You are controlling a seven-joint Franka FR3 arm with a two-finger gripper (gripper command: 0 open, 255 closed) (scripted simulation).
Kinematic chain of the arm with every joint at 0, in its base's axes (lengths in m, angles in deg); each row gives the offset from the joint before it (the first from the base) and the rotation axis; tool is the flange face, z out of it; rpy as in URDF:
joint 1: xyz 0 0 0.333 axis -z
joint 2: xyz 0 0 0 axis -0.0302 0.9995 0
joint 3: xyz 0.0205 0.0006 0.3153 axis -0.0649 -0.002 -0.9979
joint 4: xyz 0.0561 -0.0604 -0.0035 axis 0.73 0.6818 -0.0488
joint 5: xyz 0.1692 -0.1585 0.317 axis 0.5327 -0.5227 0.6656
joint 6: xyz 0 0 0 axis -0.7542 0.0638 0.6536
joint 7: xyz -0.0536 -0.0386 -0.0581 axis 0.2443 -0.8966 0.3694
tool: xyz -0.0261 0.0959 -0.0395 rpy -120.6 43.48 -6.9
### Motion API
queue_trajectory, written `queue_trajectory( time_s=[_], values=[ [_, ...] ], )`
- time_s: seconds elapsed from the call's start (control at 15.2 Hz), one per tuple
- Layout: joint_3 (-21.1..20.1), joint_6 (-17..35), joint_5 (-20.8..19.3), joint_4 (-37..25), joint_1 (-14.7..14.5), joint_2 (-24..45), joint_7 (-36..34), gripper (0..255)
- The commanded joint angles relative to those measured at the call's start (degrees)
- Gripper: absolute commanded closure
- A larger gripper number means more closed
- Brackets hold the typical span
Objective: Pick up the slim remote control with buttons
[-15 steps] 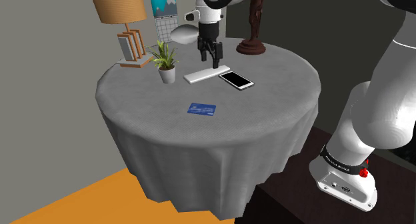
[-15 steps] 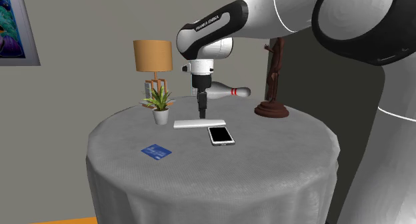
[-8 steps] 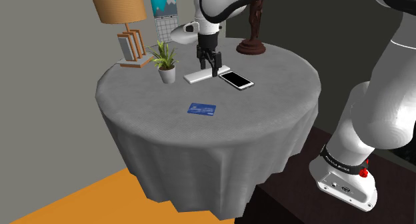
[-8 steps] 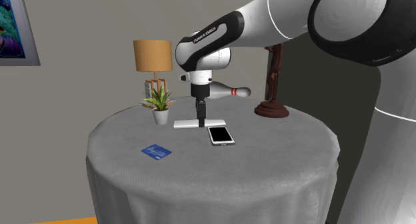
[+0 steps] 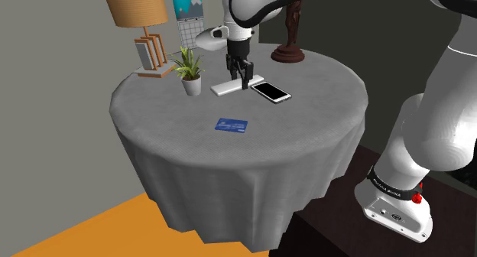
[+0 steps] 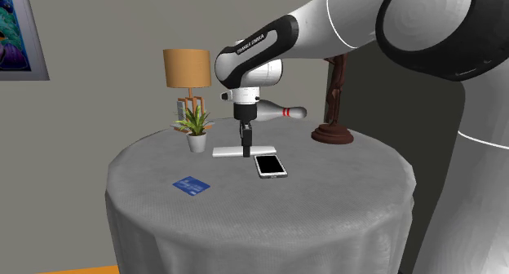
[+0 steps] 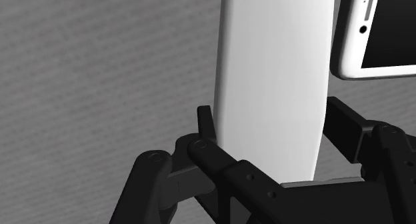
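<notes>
Saw a round table (image 5: pixel 290 133) under grey cloth. Found on it, upper centre, a slim white remote (image 5: pixel 222 88) just beside a phone (image 5: pixel 271 92); below, a blue card (image 5: pixel 231 125); upper left, potted plant (image 5: pixel 189 72), lamp (image 5: pixel 136 7); top, bowling pin (image 5: pixel 208 39), statue (image 5: pixel 290 34).

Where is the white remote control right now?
In the shoulder view the remote lies flat on the round table, right under the gripper, between the potted plant and the smartphone.

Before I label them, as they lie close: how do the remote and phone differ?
The remote is white, long and slim; the phone is wider, with a black screen. The remote lies under the gripper; the phone lies clear of it. Both lie flat on the table.
</notes>
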Motion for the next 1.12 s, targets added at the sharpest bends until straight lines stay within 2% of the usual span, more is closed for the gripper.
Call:
queue_trajectory(
  time_s=[0.0, 0.13, 1.06],
  values=[
    [0.01, 0.02, -0.01, 0.02, 0.01, 0.03, 0.0, 255],
    [-0.04, 0.11, -0.01, 0.08, -0.04, 0.05, -0.1, 255],
    [-0.03, -10.61, -0.05, -10.25, -0.04, -0.34, -0.21, 255]
  ],
)
